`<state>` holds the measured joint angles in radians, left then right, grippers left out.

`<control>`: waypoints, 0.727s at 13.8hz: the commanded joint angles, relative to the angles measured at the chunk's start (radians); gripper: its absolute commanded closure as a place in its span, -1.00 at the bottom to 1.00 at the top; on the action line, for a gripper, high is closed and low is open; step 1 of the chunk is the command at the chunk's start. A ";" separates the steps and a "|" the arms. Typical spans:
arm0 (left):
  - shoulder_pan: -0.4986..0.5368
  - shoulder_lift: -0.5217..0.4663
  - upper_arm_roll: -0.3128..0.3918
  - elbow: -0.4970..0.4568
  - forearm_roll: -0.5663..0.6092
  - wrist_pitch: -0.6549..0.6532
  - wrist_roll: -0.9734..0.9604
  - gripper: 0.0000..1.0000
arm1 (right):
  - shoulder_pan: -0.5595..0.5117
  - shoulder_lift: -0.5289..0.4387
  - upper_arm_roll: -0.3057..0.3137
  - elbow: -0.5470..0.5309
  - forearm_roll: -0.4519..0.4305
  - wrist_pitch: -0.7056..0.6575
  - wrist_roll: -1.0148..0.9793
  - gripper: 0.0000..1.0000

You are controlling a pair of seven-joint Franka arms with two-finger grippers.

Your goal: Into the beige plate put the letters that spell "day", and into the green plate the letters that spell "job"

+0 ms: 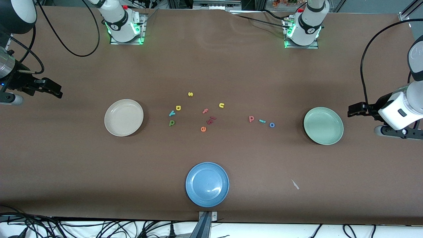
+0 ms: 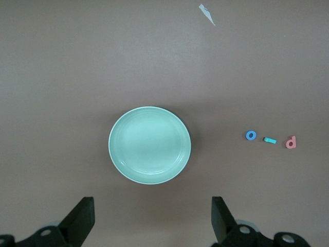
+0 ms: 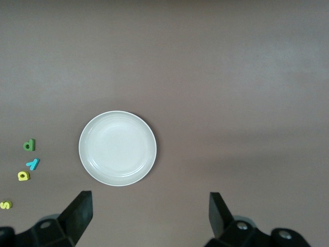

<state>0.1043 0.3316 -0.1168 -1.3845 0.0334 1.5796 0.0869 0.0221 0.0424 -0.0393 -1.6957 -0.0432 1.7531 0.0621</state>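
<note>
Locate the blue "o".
The blue "o" lies on the table beside the teal "j", between it and the green plate, toward the left arm's end.

Three round plates sit on the brown table: one beige plate [image 1: 123,117], one green plate [image 1: 323,126] and one blue plate [image 1: 207,184]. Eleven small foam letters lie between them. Three are yellow: an "s" [image 1: 190,94], an "a" [image 1: 178,107] and a "u" [image 1: 221,105]. There is one cyan "y" [image 1: 172,113], one green "d" [image 1: 172,123], one orange "e" [image 1: 203,129], one pink "f" [image 1: 205,111], one dark red letter [image 1: 211,119], one pinkish-red "d" [image 1: 251,118], one teal "j" [image 1: 262,121] and one blue "o" [image 1: 272,125]. One scrap of white paper [image 1: 295,184] lies apart.
</note>
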 commanded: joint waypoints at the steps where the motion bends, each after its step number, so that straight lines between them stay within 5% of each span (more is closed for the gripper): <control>1: 0.005 -0.006 0.005 -0.004 -0.036 0.008 0.013 -1.00 | -0.004 0.002 -0.001 0.010 0.006 -0.008 -0.008 -1.00; 10: 0.005 -0.003 0.005 -0.004 -0.036 0.008 0.013 -1.00 | -0.001 -0.006 0.009 0.008 0.022 -0.018 -0.013 -1.00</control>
<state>0.1044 0.3330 -0.1168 -1.3845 0.0334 1.5796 0.0870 0.0233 0.0426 -0.0377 -1.6957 -0.0405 1.7514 0.0621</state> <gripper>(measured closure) 0.000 0.000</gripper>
